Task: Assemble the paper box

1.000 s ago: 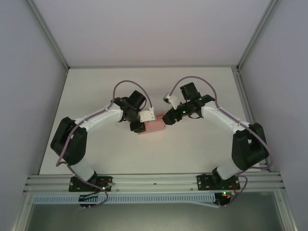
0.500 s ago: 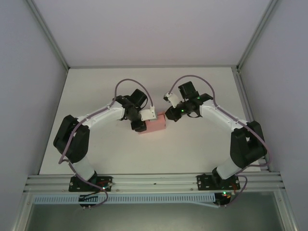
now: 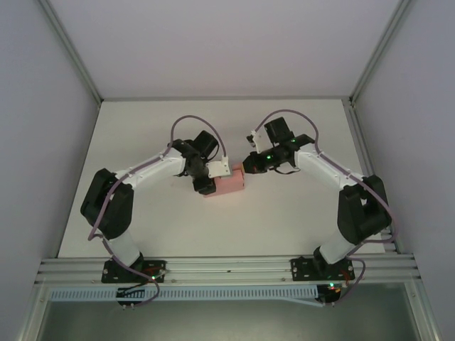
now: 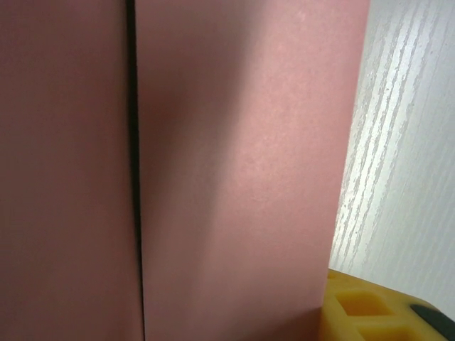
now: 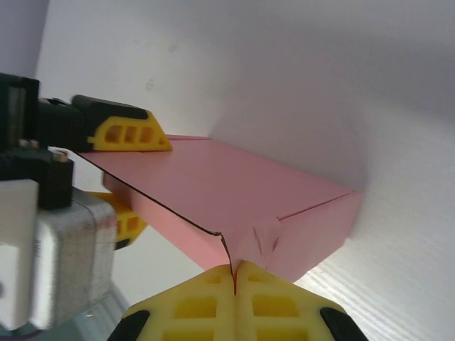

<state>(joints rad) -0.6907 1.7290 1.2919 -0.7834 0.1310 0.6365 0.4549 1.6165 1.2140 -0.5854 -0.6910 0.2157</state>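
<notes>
The paper box (image 3: 229,185) is a small pale pink rectangular box in the middle of the table. My left gripper (image 3: 211,179) is part open around its left end. In the right wrist view, one of that gripper's yellow fingers (image 5: 131,135) lies on top of the box and the other shows under it. The box's pink wall (image 4: 234,177) takes up most of the left wrist view, with a dark seam running down it. My right gripper (image 5: 233,273) is shut at the box's near corner (image 5: 266,238), with a creased bit of pink card pinched between its pads.
The white table (image 3: 284,213) is bare around the box. Grey walls stand left, right and behind, and a metal rail (image 3: 227,266) runs along the near edge. The left wrist camera housing (image 5: 43,241) sits close to the box's left end.
The right gripper has closed from open onto the corner of the box and shifted slightly left. The left gripper and the box have stayed in place.
</notes>
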